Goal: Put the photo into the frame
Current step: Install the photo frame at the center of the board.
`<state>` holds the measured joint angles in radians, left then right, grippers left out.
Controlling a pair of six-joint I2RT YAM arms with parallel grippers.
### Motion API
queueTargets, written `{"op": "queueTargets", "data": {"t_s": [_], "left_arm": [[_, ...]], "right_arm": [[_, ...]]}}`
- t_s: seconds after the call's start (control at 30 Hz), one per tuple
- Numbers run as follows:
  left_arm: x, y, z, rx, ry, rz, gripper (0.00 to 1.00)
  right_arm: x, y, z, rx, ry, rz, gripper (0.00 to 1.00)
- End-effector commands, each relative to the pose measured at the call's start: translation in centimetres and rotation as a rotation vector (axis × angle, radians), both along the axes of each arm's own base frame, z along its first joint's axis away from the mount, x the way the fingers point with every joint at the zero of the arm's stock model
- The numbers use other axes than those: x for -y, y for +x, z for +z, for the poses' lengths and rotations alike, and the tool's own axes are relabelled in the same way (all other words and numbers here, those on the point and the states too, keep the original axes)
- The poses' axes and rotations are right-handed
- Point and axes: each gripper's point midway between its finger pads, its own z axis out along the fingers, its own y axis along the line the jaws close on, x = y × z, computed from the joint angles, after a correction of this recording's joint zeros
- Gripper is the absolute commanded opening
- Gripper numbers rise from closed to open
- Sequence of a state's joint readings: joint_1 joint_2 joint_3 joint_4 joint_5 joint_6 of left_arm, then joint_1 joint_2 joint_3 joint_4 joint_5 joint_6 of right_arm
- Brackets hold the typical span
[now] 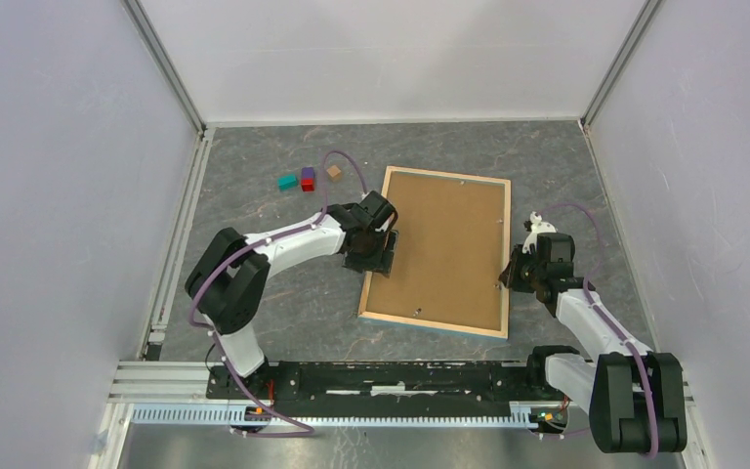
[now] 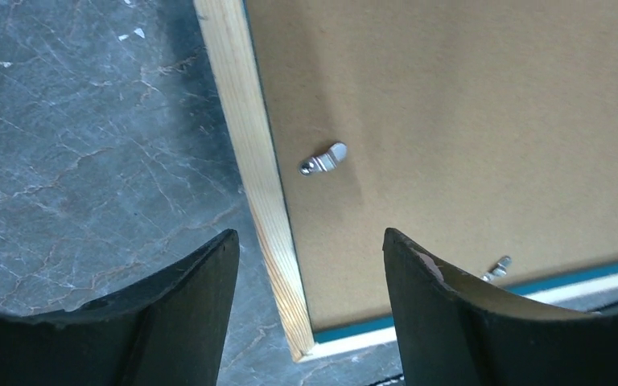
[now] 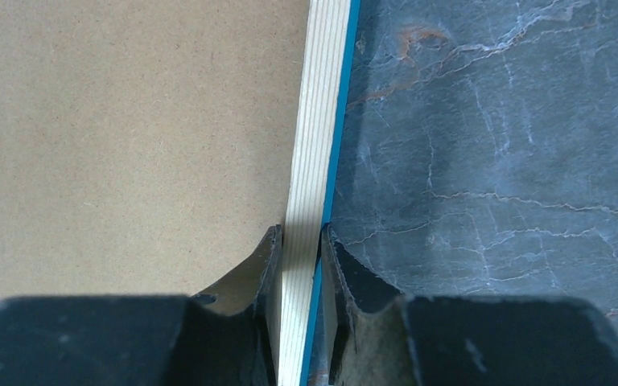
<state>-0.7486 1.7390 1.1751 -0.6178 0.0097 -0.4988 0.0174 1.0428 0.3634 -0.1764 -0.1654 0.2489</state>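
The frame [image 1: 434, 325] lies face down on the table, pale wood back up, with a thin blue edge showing. The brown backing board [image 1: 444, 239] fills it, held by small metal clips [image 2: 324, 159]. The photo is hidden. My left gripper [image 1: 371, 256] is open and empty above the frame's left rail [image 2: 256, 161], near its front corner, jaws wide apart either side of the rail [image 2: 308, 235]. My right gripper [image 1: 508, 277] is shut on the frame's right rail [image 3: 318, 121], one finger on the board side and one on the outer blue side [image 3: 300, 235].
Four small blocks stand at the back left of the table: teal [image 1: 286, 182], purple, red [image 1: 308, 179], brown [image 1: 333, 172]. White walls enclose the table on three sides. An aluminium rail [image 1: 171, 264] runs along the left edge.
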Motion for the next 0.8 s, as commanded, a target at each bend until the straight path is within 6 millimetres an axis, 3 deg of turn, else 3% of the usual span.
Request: {"op": "queueTargets", "data": {"t_s": [0.0, 0.27, 0.5, 0.77], "left_arm": [[-0.7, 1.7, -0.6, 0.053, 0.086, 0.021, 0.69], [0.0, 3.4, -1.3, 0.086, 0.095, 0.072, 0.6], [0.4, 3.5, -2.1, 0.067, 0.101, 0.082, 0.66], [-1.6, 4.0, -2.9, 0.101, 0.186, 0.185, 0.53]], "right_arm": [[-0.1, -0.1, -0.4, -0.009, -0.016, 0.039, 0.15], [-0.1, -0.2, -0.5, -0.012, -0.013, 0.046, 0.13], [-0.3, -0.3, -0.7, -0.018, -0.006, 0.052, 0.13], [-0.4, -0.4, -0.8, -0.023, 0.001, 0.057, 0.1]]}}
